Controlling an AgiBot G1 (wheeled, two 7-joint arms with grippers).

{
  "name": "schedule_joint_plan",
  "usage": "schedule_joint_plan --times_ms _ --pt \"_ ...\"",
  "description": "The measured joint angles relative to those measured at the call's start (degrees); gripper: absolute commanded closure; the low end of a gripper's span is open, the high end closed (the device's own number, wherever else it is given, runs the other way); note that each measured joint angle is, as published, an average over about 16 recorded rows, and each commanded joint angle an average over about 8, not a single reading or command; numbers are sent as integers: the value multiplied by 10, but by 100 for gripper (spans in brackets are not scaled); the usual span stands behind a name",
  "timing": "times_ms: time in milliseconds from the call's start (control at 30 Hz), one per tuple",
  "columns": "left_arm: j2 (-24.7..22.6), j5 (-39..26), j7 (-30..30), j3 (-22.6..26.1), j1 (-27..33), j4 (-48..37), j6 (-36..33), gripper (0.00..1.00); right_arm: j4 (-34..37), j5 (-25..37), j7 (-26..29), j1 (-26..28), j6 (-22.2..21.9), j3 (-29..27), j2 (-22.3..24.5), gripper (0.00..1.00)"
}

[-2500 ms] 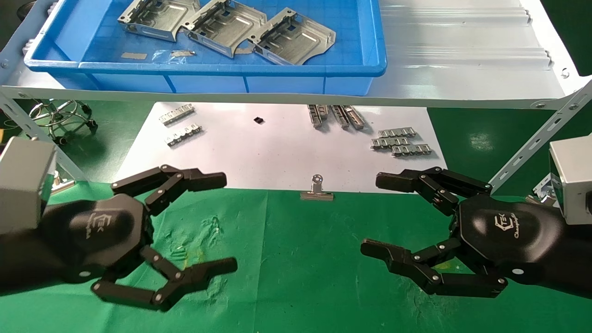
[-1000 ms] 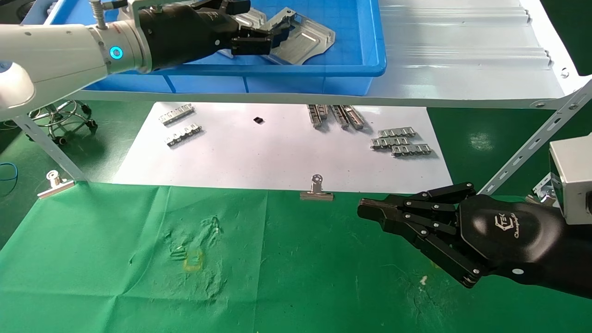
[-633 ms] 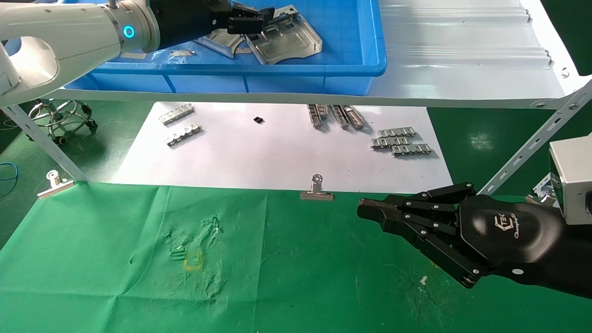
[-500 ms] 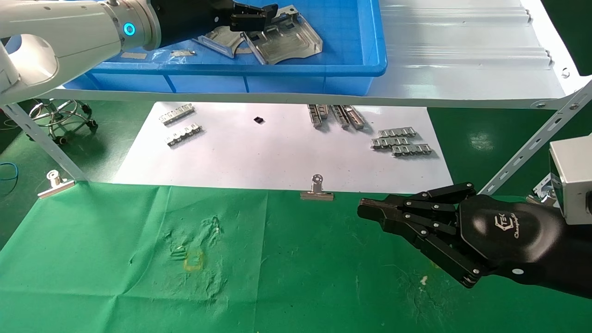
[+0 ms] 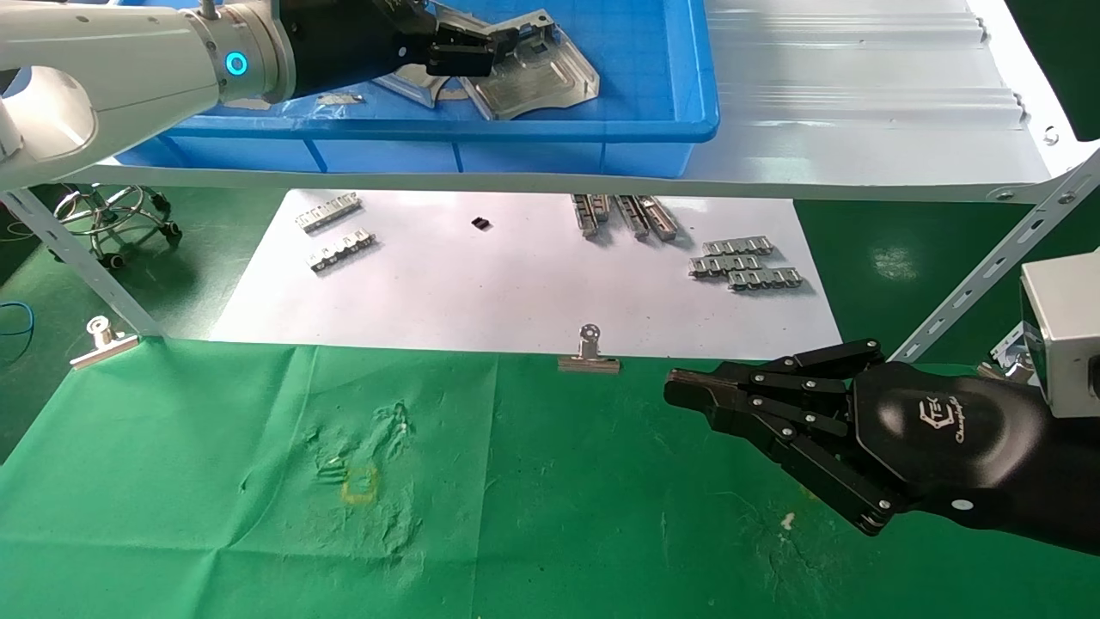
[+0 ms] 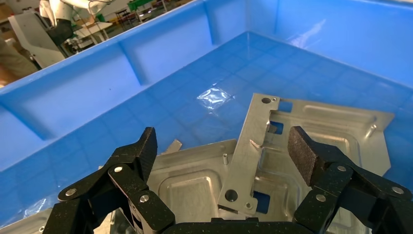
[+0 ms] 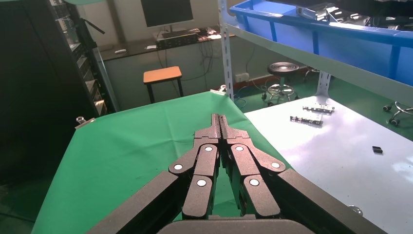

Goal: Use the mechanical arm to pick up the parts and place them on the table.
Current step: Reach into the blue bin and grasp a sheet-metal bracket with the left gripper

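Observation:
My left gripper [image 5: 471,45] reaches into the blue tray [image 5: 516,131] on the shelf. In the left wrist view my left gripper [image 6: 224,146] is open, with its pads wide apart and touching nothing. Between them lie two overlapping silver parts: one part [image 6: 336,129] rests tilted on the other part [image 6: 180,183], its folded rim standing between my fingers. In the head view the tilted part [image 5: 537,73] lies just right of the hand; a second part [image 5: 412,86] shows under it. My right gripper [image 5: 679,391] is shut and empty, high over the green table [image 5: 550,516].
The white shelf [image 5: 859,112] carries the tray above the table's far side. Below it a white sheet [image 5: 516,284] holds small toothed strips [image 5: 743,262]. A binder clip [image 5: 589,354] sits at the cloth's far edge. A yellowish mark [image 5: 359,486] shows on the cloth.
My left arm rose from over the cloth into the tray. The right-hand part has been turned and shifted a little to the left. My right gripper closed and has stayed still since.

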State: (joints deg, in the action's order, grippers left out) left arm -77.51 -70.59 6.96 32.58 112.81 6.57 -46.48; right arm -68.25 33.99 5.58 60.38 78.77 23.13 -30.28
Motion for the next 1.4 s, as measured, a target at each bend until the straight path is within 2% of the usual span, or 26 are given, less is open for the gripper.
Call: schedule_joint_plan --times_ms 133,167,367,400,433,1400 --pt "-1 -3 4 7 -1 0 3 2 0 0 0 0 0 0 0 100" --pt "-1 -3 4 8 -1 1 4 12 0 0 0 0 0 0 0 100" --pt "-2 -2 6 16 -5 5 13 87 0 0 0 0 0 0 0 100" --pt "-2 -1 6 18 -6 6 14 97 0 0 0 0 0 0 0 100" --pt "-2 0 6 19 -7 7 16 100 0 0 0 0 0 0 0 100" --pt "-2 30 0 56 -12 22 38 100 0 0 0 0 0 0 0 100"
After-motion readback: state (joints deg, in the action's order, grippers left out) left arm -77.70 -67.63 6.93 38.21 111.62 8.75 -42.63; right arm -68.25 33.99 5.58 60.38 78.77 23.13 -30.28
